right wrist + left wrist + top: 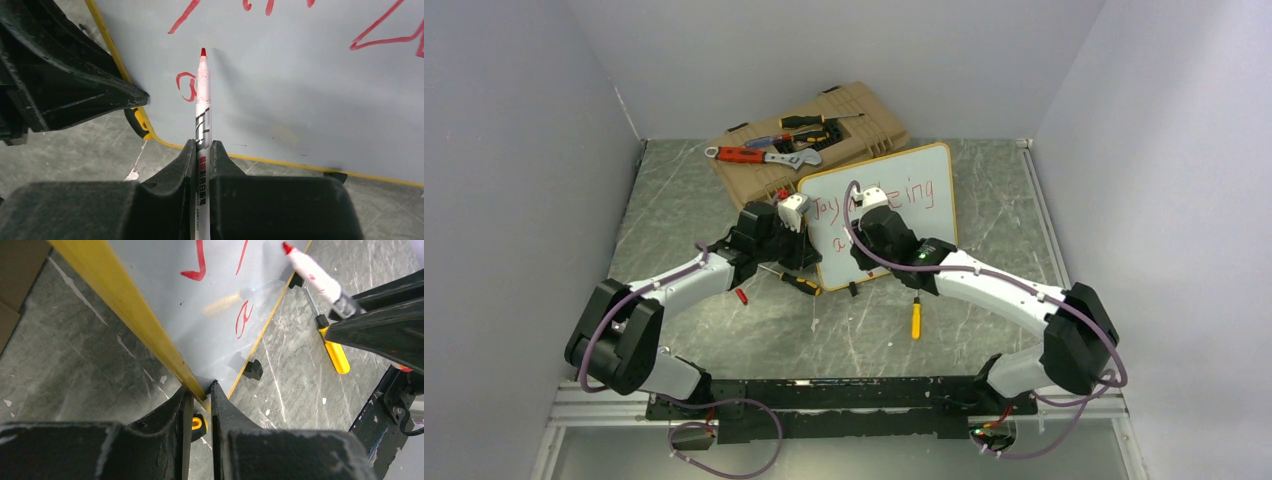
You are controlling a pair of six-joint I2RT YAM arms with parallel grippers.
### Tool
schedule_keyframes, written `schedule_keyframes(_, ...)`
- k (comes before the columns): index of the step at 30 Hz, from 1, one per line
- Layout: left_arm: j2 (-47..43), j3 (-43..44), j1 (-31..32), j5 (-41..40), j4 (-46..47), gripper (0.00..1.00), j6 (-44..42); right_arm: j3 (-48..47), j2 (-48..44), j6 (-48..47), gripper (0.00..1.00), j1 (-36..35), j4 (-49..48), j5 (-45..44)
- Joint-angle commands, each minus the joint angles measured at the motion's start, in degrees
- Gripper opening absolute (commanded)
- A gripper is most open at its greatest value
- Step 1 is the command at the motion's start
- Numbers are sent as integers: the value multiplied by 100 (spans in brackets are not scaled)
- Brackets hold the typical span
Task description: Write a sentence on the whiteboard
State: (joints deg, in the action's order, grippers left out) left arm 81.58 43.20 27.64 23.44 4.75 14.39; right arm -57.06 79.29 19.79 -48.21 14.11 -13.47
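Top external view: the left gripper (pixel 792 214) and the right gripper (pixel 871 204) meet at a small whiteboard (pixel 929 235). It stands on black clip feet (pixel 852 290) on the grey marbled table (pixel 994 200), just in front of a tan toolbox (pixel 876 125). The board sits between the two arms, its upper left corner overlapping the toolbox from this angle. The sentence (pixel 921 192) runs in thin red handwriting across the white face. "Joy" shows at the left and "ing" at the right, with the middle hidden behind the right wrist, and a lone "a" sits on a second line beneath.

Left wrist view: the left gripper's fingers (pixel 170 415) are pressed onto the board's yellow frame (pixel 150 335) near a lower corner. One finger sits on each side of the edge, pinching the whiteboard.

Right wrist view: the right gripper's fingers (pixel 175 170) are clamped on a white marker (pixel 202 107), its red tip close beside the red "a". Whether the tip touches the surface cannot be told.

On the toolbox lie a red-handled adjustable wrench (pixel 759 155), a black-and-yellow screwdriver (pixel 814 121) and a blue-and-red screwdriver (pixel 769 140). On the table a yellow-handled screwdriver (pixel 915 318) lies near the board's lower edge, beside the right arm. Another dark-handled screwdriver (pixel 800 283) lies below the left gripper, by the board's lower left corner.
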Motion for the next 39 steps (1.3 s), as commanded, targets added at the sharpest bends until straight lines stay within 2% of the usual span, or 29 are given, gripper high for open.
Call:
schedule_keyframes(1, -72, 92, 13, -257, -258, 6, -279, -298, 226, -97, 0, 51, -39, -111)
schedule_keyframes(8, -56, 92, 14, -226, -225, 6, -262, -294, 458, 40, 0, 92, 283, -122)
schedule_keyframes(24, -33, 90, 13, -182, -190, 6, -220, 213, 341, 366, 0, 75, 623, 308)
schedule_keyframes(32, -53, 92, 14, -242, -215, 5, -241, 387, -271, 279, 0, 48, 115, -34)
schedule_keyframes(39, -81, 101, 13, -279, -258, 5, -278, 60, 22, 92, 0, 57, 101, -243)
